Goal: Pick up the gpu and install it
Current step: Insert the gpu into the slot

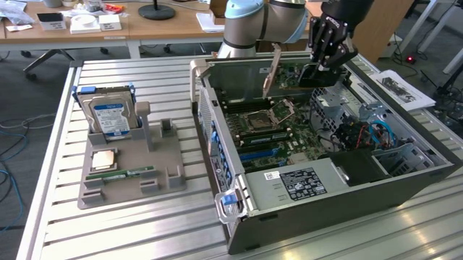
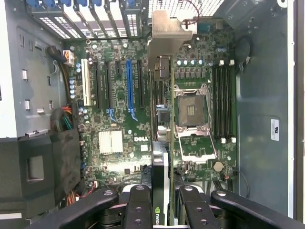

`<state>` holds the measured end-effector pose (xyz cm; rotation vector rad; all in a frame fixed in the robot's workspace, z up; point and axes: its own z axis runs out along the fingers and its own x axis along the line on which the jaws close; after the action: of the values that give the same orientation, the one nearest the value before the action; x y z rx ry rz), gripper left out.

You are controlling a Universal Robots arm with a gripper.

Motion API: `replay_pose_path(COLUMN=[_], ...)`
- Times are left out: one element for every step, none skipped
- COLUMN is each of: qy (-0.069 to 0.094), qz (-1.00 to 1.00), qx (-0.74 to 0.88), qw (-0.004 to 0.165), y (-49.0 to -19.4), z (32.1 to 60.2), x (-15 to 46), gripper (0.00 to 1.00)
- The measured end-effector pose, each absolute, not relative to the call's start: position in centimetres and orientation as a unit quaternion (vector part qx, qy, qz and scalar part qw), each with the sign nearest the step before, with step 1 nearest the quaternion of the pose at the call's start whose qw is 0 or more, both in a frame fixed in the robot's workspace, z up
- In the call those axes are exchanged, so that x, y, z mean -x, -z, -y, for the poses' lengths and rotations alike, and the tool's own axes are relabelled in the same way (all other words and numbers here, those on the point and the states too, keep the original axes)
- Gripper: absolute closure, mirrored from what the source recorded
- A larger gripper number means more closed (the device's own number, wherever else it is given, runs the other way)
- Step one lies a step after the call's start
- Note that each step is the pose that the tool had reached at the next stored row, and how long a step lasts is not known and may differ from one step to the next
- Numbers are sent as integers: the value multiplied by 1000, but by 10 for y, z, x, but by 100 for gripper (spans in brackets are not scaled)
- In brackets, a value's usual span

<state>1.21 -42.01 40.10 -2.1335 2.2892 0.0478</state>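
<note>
My gripper [image 1: 323, 67] hangs over the open computer case [image 1: 361, 184], shut on the gpu [image 1: 318, 80]. The card is held on edge above the motherboard [image 1: 268, 130], and its metal bracket end [image 1: 274, 70] points toward the exterior view's left. In the wrist view the gpu [image 2: 161, 157] runs edge-on from between my black fingers [image 2: 138, 205] out to its silver bracket [image 2: 167, 33]. It hovers clear of the board, between the long blue slot [image 2: 129, 83] and the processor socket [image 2: 190, 112].
On the exterior view's left, a grey holder [image 1: 170, 162] carries a silver hard drive with a blue label [image 1: 112, 116], a green memory stick [image 1: 119, 175] and a small square chip [image 1: 103, 158]. Case walls, a drive cage and cables [image 1: 361, 135] surround the motherboard.
</note>
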Motion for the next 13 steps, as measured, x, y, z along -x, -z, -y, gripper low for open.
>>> replay_pose_path(qy=[-15,-15,-15,-15,-15,-15,-15,-15,-15,-15,-15,-15,-15], qz=[-731,-731,-731,-731,-731,-731,-731,-731,-731,-731,-731,-731,-731], qx=[682,682,682,682,682,682,682,682,682,682,682,682,682], qw=[6,6,6,6,6,6,6,6,6,6,6,6,6], y=[-401,-401,-401,-401,-401,-401,-401,-401,-401,-401,-401,-401,-401], z=[420,420,420,420,420,420,420,420,420,420,420,420,420], x=[-11,-11,-10,-10,-9,-8,-8,-7,-7,-6,-5,-4,-3], gripper=[73,73,73,73,73,73,73,73,73,73,73,73,73])
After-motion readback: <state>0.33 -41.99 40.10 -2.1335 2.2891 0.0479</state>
